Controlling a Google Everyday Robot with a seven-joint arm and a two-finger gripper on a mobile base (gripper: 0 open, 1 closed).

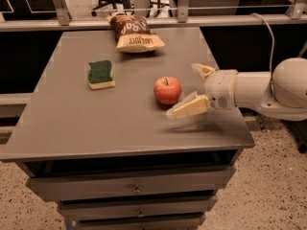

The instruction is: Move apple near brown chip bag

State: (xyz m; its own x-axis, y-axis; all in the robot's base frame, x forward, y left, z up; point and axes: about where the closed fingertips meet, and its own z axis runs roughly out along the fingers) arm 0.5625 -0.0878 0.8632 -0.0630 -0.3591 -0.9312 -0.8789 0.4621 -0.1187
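Observation:
A red-orange apple [167,90] with a short stem sits on the grey table [96,119], right of centre. The brown chip bag [135,33] lies at the table's far edge, tan band toward me. My gripper [184,91] comes in from the right, just right of the apple. It is open: one cream finger [188,108] lies low in front of the apple, the other [202,70] is behind and to the right. The apple is not between the fingers.
A green-and-yellow sponge [101,74] lies on the table's left part. My white arm [259,87] reaches over the right edge. Drawers [136,188] are below the tabletop. A rail and office chairs stand behind the table.

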